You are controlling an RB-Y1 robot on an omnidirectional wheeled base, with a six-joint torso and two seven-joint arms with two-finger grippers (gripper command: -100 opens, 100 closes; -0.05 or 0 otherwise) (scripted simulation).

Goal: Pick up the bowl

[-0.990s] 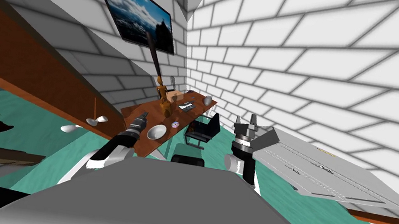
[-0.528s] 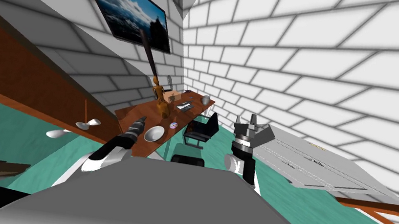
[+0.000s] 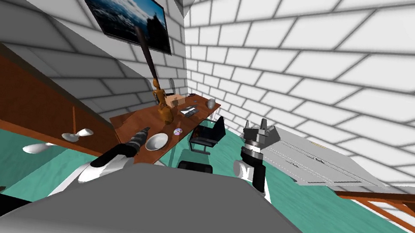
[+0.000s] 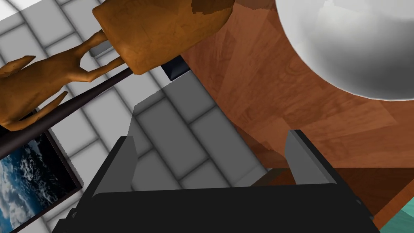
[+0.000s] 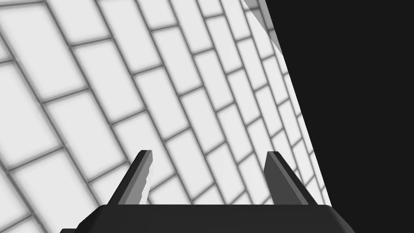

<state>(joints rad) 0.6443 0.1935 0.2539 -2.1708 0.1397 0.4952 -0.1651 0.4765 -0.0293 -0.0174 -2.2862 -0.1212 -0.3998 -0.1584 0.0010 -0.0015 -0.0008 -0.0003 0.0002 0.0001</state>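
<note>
The bowl is a shallow white-grey dish at the near end of a brown wooden desk. My left gripper hovers just left of it, near the desk's edge. In the left wrist view the bowl lies ahead of the gripper and off to one side, outside the fingers. The left gripper is open with only desk top and wall between its fingers. My right gripper is raised to the right of the desk, and in its wrist view it stands open and holds nothing.
A brown wooden figurine with a long dark pole by it stands on the desk behind the bowl. A small disc and a cup lie farther along. A dark chair stands at the desk's right side. The floor is teal.
The whole head picture has shifted left and down, so I have turned or moved. The right gripper keeps its pose, the left has drawn back and down a little, and both stay open; the left one stays beside the bowl.
</note>
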